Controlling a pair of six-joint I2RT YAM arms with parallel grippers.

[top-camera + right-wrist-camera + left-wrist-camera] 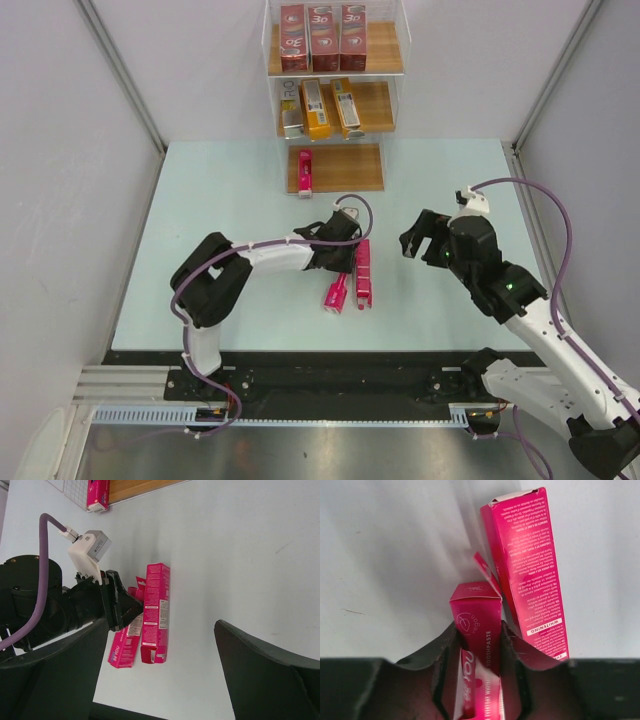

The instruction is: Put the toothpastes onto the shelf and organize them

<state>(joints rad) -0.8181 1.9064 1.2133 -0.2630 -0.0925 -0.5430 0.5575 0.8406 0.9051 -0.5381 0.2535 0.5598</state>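
White panels close off a pale mint table (200, 200) with a smooth, matte top. At its far edge we see the shelf (365, 165), a stepped unit of three light brown wooden boards between clear acrylic walls. On the top board stand three wide dark red cartons (324, 35) marked "3D", side by side and upright. The middle board carries the orange-yellow cartons (318, 108), lying lengthwise close together. A slim shelved pink carton (305, 172) lies alone at the left of the lowest board.

Two more slim, glossy pink boxes with white print lie on the table in front of the shelf. The left fingers (343, 262), dark with a rough matte face, are closed on the far end of the tilted pink carton (475, 610), one pad against each long side. We read "toothpaste" on its face. Just to its right lies the straight pink carton (530, 570), long and sharp-edged, with fine print and a "whitening" label. The two boxes almost touch at the far ends.

Off to the right, the right fingers (425, 238) hang above the bare table, spread wide and holding nothing.
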